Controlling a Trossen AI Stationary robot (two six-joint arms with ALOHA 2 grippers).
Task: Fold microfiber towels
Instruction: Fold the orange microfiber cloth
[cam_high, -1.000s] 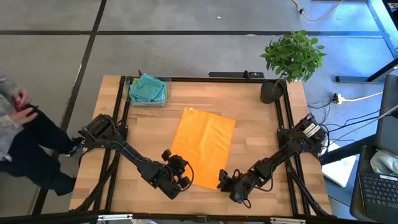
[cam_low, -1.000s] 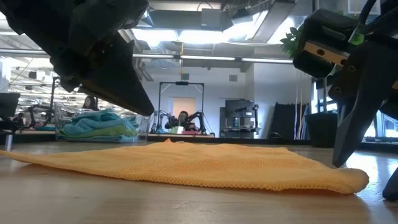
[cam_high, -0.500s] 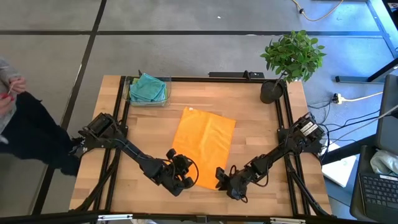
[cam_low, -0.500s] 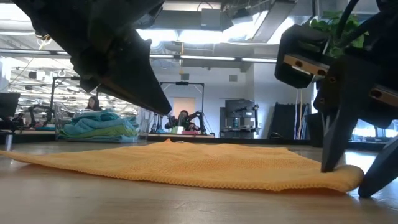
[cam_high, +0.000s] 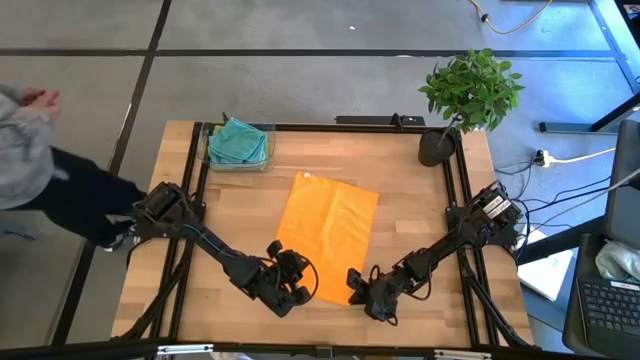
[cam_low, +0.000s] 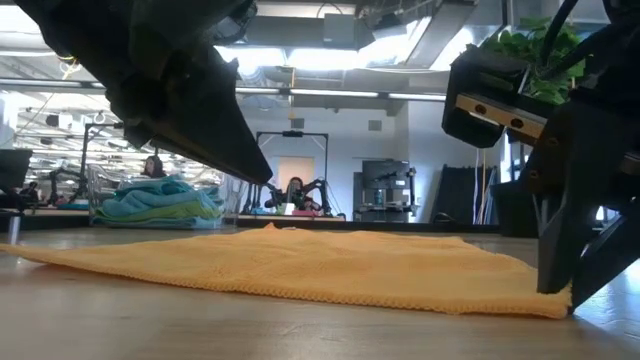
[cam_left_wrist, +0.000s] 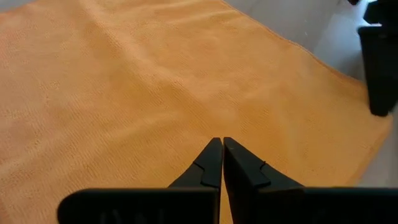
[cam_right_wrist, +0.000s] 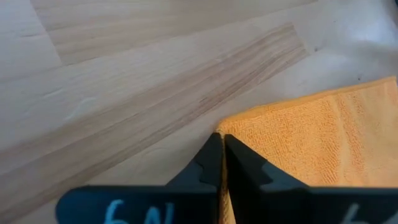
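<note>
An orange microfiber towel (cam_high: 328, 235) lies spread flat on the wooden table (cam_high: 410, 200). My left gripper (cam_left_wrist: 222, 144) is shut and stands a little above the towel's near left part (cam_high: 303, 287), slanting down toward it; in the low view its dark finger (cam_low: 240, 160) is clear of the cloth. My right gripper (cam_right_wrist: 221, 140) is shut at the towel's near right corner (cam_high: 356, 287). More folded towels, teal and light blue, lie in a clear bin (cam_high: 238, 143) at the far left. My right gripper pinches the orange towel's near right corner (cam_right_wrist: 249, 134) between its two fingers. The fingers slant down from the table's right and near side. The corner (cam_low: 545, 300) stays low at the table, and the rest of the towel lies flat and slack.
A potted plant (cam_high: 470, 95) stands at the far right corner. A black frame runs along the table's edges. A person (cam_high: 30, 180) stands beside the table's left side. Bare wood shows on both sides of the towel.
My right gripper has gone a little toward the table's left, onto the towel's near right corner, and has shut on it. The towel has stayed flat. The person at the left has shifted.
</note>
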